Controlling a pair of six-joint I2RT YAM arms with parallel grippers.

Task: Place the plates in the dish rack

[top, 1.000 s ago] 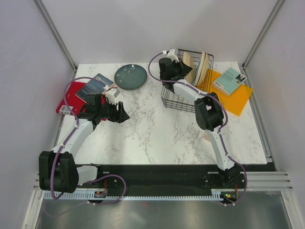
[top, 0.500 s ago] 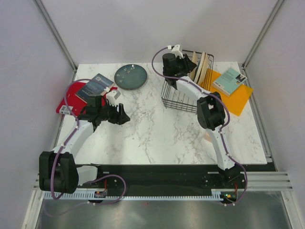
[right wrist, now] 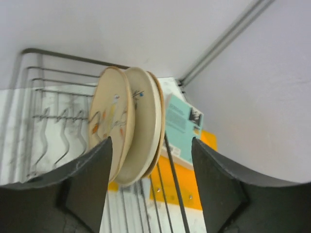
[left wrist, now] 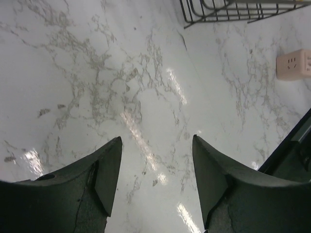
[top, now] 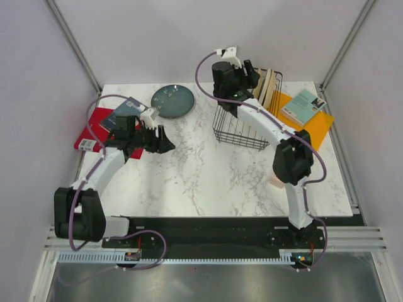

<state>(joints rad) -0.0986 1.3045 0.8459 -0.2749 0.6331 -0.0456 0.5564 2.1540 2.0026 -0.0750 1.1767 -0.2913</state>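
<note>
Marbled worktop [top: 201,176]. Rack [top: 236,129] at far right, three cream plates [right wrist: 131,121] upright inside (packed close together). Teal plate [top: 172,100] flat on worktop, left of rack. Left claw [left wrist: 156,138] and right claw [right wrist: 150,145] both agape, empty.

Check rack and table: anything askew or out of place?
Three plates stand bunched together at the right end of the dish rack, not spaced apart. The teal plate lies flat on the table, outside it. A pink socket block sits there too.
</note>
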